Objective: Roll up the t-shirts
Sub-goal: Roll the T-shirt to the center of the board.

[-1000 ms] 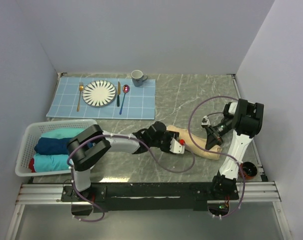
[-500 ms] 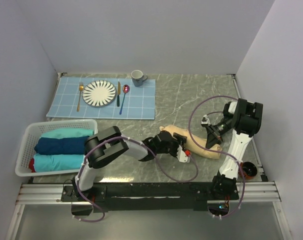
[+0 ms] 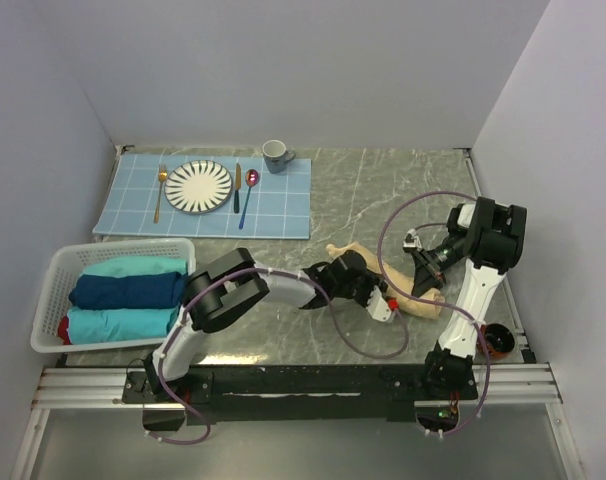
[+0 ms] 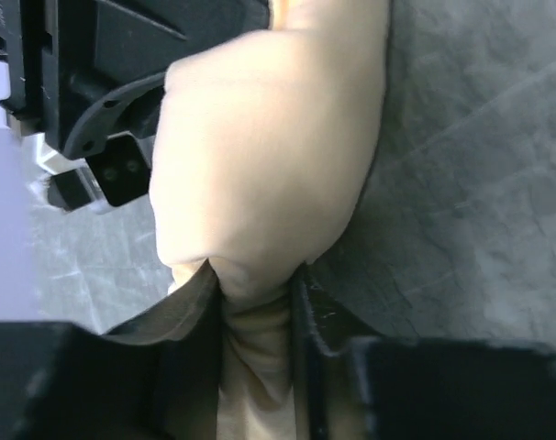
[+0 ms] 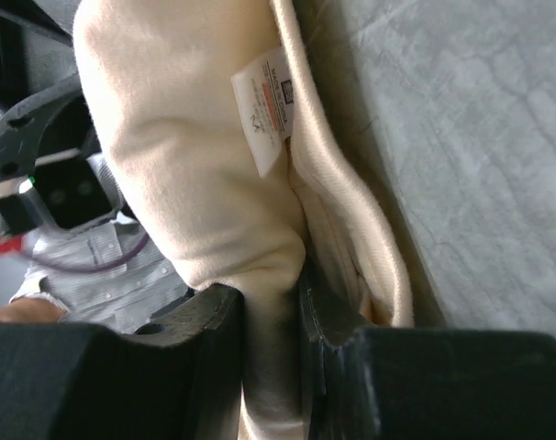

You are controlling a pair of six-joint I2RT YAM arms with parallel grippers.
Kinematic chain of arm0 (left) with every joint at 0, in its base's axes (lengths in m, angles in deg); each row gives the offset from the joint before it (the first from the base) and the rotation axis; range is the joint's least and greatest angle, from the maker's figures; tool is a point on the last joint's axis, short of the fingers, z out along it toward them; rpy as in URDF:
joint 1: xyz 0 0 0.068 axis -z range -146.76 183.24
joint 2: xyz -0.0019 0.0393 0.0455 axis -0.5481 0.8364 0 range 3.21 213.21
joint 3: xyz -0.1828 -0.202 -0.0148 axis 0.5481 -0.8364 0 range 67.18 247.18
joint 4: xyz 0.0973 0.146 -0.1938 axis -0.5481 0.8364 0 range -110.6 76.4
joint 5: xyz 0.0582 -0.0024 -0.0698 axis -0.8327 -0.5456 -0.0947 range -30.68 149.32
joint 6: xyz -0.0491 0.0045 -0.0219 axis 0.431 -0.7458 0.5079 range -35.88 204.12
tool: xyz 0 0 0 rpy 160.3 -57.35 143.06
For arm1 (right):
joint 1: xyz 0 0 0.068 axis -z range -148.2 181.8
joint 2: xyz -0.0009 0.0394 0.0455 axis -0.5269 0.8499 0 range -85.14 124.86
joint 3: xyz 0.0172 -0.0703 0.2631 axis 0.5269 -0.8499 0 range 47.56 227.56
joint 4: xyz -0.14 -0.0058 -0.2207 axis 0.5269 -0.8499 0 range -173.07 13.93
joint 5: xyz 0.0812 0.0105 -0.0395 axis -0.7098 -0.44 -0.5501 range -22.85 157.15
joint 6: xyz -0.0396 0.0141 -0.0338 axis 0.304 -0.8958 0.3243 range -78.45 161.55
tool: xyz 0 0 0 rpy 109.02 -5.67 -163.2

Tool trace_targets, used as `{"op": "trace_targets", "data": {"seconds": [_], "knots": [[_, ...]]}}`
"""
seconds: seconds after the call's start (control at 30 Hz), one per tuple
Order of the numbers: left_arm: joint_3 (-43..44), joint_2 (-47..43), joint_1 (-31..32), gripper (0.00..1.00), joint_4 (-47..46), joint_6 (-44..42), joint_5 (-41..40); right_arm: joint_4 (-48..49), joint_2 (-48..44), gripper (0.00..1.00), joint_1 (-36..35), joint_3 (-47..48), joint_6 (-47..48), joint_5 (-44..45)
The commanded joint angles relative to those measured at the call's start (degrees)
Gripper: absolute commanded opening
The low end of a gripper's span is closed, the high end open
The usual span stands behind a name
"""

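The pale yellow-cream t-shirt (image 3: 408,296) lies rolled into a short tube on the marble table, right of centre. My left gripper (image 3: 375,295) is shut on its middle; cloth (image 4: 260,183) bulges out between the jaws in the left wrist view. My right gripper (image 3: 426,270) is shut on the right end; the right wrist view shows the cloth (image 5: 195,165) pinched between the jaws, with the small white neck label (image 5: 267,108) beside the collar rim. Both grippers sit close together over the roll.
A white basket (image 3: 53,290) at the left holds rolled teal and navy shirts (image 3: 123,290). A blue placemat (image 3: 283,205) at the back carries a plate (image 3: 198,186), cutlery and a grey mug (image 3: 276,154). A small dark bowl (image 3: 497,340) sits by the right arm's base.
My left gripper has moved right along the shirt toward the right gripper, and the visible roll has become shorter. The right arm has barely moved.
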Motion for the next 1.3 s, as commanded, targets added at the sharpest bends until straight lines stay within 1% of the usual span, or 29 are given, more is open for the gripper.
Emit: {"op": "trace_targets", "data": {"seconds": [0.0, 0.03, 0.07, 0.1, 0.13, 0.17, 0.2, 0.23, 0.27, 0.3, 0.33, 0.4, 0.6, 0.63, 0.7, 0.73, 0.8, 0.83, 0.87, 0.93, 1.0, 1.03, 1.13, 1.2, 1.27], "knots": [[6.1, -0.1, -0.2, 0.2, 23.5, 7.2, 7.8, 8.7, 0.1, 0.33, 0.7, -3.3, -2.9, 1.8], [7.4, -1.0, -1.1, 0.2, 25.8, 10.3, 8.9, 8.7, -1.9, 0.35, 0.7, -5.0, -1.9, 0.9], [8.0, -1.4, -1.7, 0.18, 28.4, 11.3, 10.2, 8.8, -6.3, 0.37, 1.2, -5.8, -1.0, -1.1], [8.3, -1.8, -1.9, 0.17, 30.2, 12.3, 10.9, 8.8, -8.7, 0.47, 1.3, -6.6, 0.6, -2.1], [9.4, -2.6, -2.6, 0.16, 33.7, 14.4, 11.3, 8.7, -10.8, 0.49, 1.4, -7.9, 1.3, -2.7], [9.7, -3.1, -3.1, 0.15, 35.2, 15.5, 11.9, 8.7, -15.0, 0.51, 1.6, -8.6, 1.6, -3.6], [10.0, -3.6, -3.4, 0.14, 36.1, 16.6, 12.5, 8.8, -17.1, 0.65, 1.7, -9.2, 3.0, -4.6], [10.3, -4.4, -4.1, 0.14, 38.1, 19.0, 13.3, 9.5, -20.8, 0.72, 1.8, -10.7, 3.2, -5.1], [10.8, -4.6, -4.5, 0.13, 39.3, 19.8, 13.8, 9.9, -22.5, 0.8, 2.0, -11.5, 3.2, -5.2], [11.1, -4.9, -4.8, 0.13, 40.3, 20.7, 14.3, 10.2, -24.1, 1.0, 2.2, -12.4, 4.2, -5.5], [11.5, -5.3, -5.5, 0.12, 40.6, 23.1, 15.3, 11.2, -27.1, 1.0, 2.4, -13.9, 4.4, -5.4], [12.2, -5.0, -6.1, 0.12, 42.9, 25.2, 16.4, 13.0, -30.5, 1.0, 3.4, -15.4, 4.6, -5.2], [16.2, -2.3, -8.1, 0.12, 47.3, 33.6, 21.1, 23.7, -46.2, 1.0, 5.3, -22.0, 4.8, -3.7], [16.9, -1.7, -8.5, 0.12, 47.4, 34.4, 21.5, 25.6, -51.0, 1.0, 5.4, -24.3, 5.8, -3.5], [17.5, -0.9, -9.1, 0.12, 48.3, 36.4, 23.5, 28.8, -56.8, 1.0, 5.4, -27.1, 7.8, -3.4], [18.7, 0.3, -9.8, 0.12, 48.5, 37.2, 24.1, 31.3, -62.9, 1.0, 5.3, -30.2, 8.7, -3.3], [19.9, 1.3, -10.4, 0.12, 50.0, 37.9, 27.1, 33.1, -68.9, 1.0, 5.3, -33.2, 12.7, -3.8], [21.5, 2.5, -10.9, 0.12, 51.9, 37.9, 28.1, 33.5, -74.0, 1.0, 5.1, -35.9, 14.4, -3.9], [22.4, 3.2, -11.2, 0.12, 53.0, 37.7, 28.8, 32.7, -75.4, 1.0, 4.5, -36.4, 17.9, -4.2], [25.2, 5.2, -11.1, 0.12, 56.1, 36.6, 30.6, 28.3, -75.1, 1.0, 4.1, -35.4, 20.7, -4.6], [27.5, 6.9, -11.2, 0.12, 58.3, 36.0, 31.6, 25.6, -75.3, 1.0, 3.8, -35.1, 26.8, -5.2], [30.1, 8.7, -11.1, 0.12, 59.5, 35.9, 32.5, 24.0, -76.1, 1.0, 3.7, -35.5, 28.9, -5.0], [35.2, 12.3, -11.1, 0.12, 64.0, 34.7, 33.1, 21.6, -77.4, 1.0, 3.2, -36.1, 36.1, -4.0], [36.5, 13.3, -11.1, 0.12, 65.2, 34.5, 33.1, 21.6, -77.9, 1.0, 2.3, -36.4, 39.8, -3.5], [37.3, 14.4, -11.1, 0.12, 65.2, 34.6, 32.2, 22.5, -79.1, 1.0, 1.2, -37.0, 40.8, -3.1]]}}
